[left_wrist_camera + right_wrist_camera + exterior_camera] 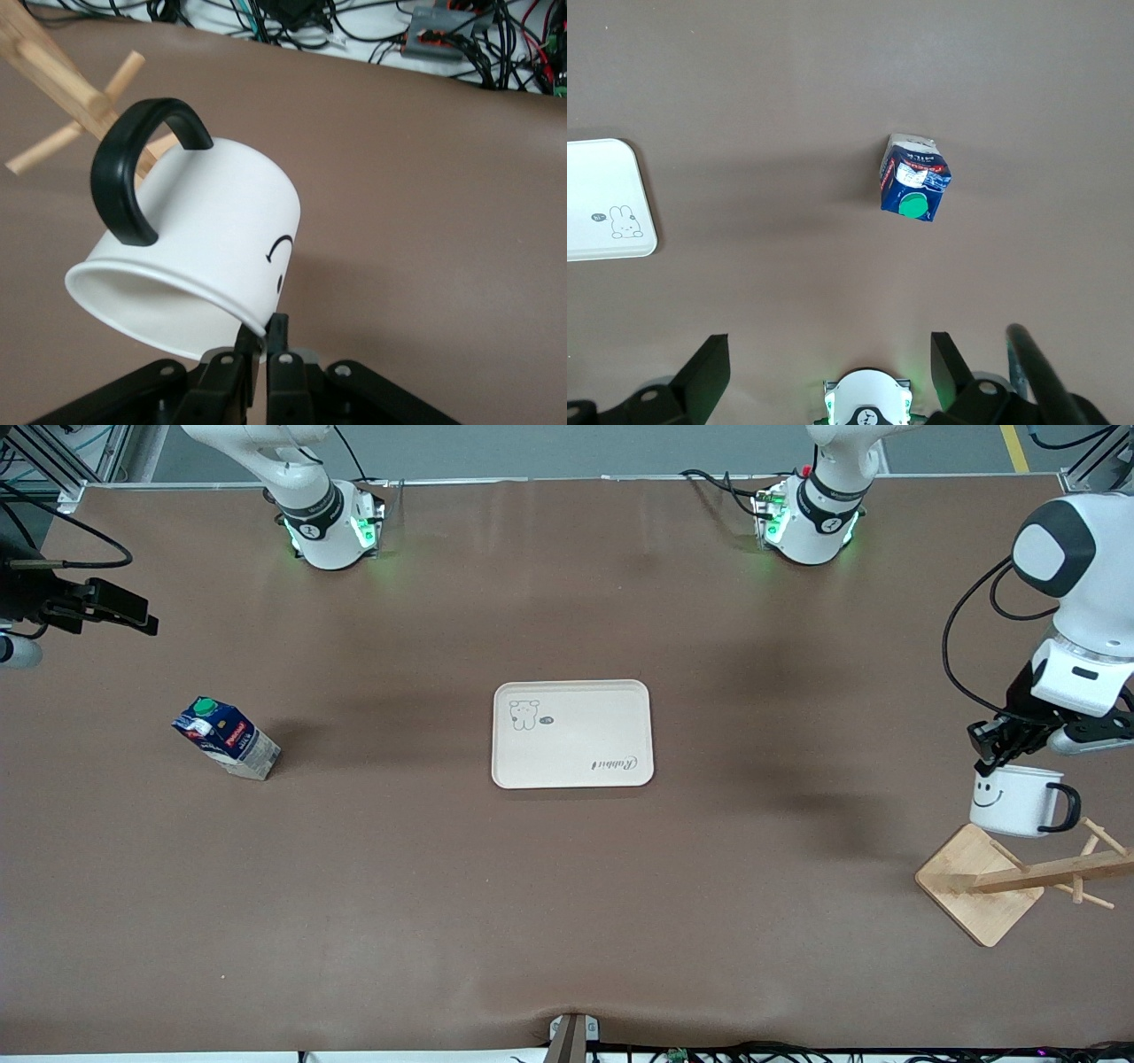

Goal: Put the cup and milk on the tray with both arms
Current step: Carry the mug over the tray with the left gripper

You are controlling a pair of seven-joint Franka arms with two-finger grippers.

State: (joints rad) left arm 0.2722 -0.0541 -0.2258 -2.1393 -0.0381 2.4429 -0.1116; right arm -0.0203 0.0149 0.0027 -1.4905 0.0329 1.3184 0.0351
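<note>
Bare brown table (567,921) around tray (572,771); left pincer (992,760) pinching cup (1014,802) rim.

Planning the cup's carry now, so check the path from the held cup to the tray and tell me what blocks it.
Nothing visible does. The left gripper holds the cup by its rim over the wooden rack, at the left arm's end. Only bare table lies between it and the tray. The milk stands toward the right arm's end.

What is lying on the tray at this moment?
Nothing lies on the tray; only its printed rabbit and the word "Rabbit" show. The milk stands on the table, and the left gripper holds the cup above the wooden rack.
</note>
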